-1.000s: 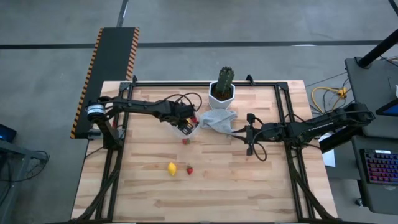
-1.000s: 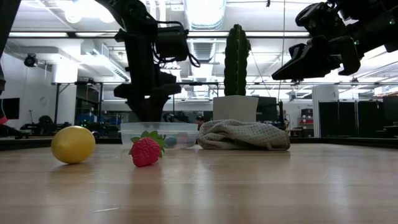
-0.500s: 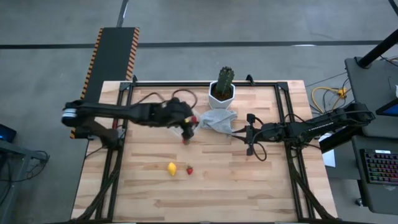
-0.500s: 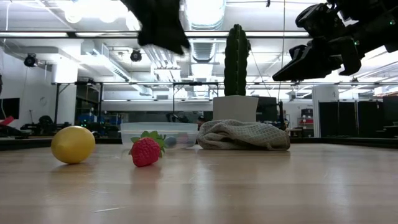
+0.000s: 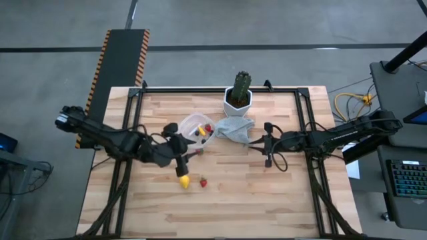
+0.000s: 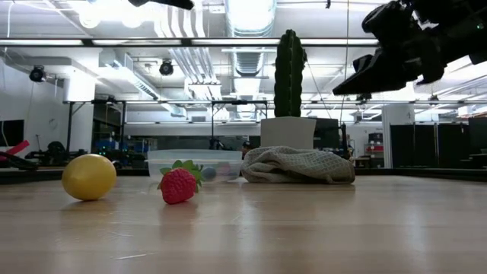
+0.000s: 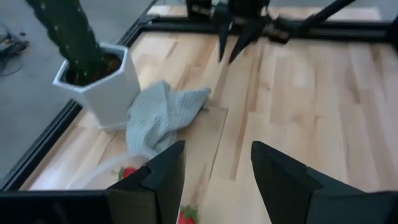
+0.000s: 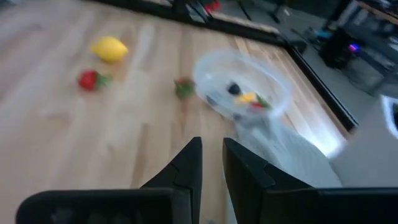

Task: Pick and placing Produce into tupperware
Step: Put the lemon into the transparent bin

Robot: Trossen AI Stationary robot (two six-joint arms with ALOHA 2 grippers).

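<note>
The clear round tupperware [image 5: 195, 128] sits near the table's middle with a red piece, a yellow piece and dark ones inside. One strawberry [image 5: 199, 152] lies just near of it. A lemon [image 5: 184, 181] and another strawberry [image 5: 203, 181] lie closer to the near edge. My left gripper [image 5: 193, 153] hangs open, high above the strawberry [image 7: 188, 214] beside the tupperware, touching nothing. My right gripper [image 5: 268, 144] waits, slightly open, in the air right of the cloth.
A pale blue-grey cloth [image 5: 233, 129] lies crumpled against the tupperware's right side. Behind it stands the cactus in its white hexagonal pot [image 5: 238, 99]. Bare wood stretches along the near half and the right side of the table [image 5: 267, 200].
My left gripper has drawn back from over the tupperware toward the near-left and risen out of the low view's middle. It now hangs over the strawberry beside the tupperware, whose inside shows uncovered. The right arm and the loose produce have kept still.
</note>
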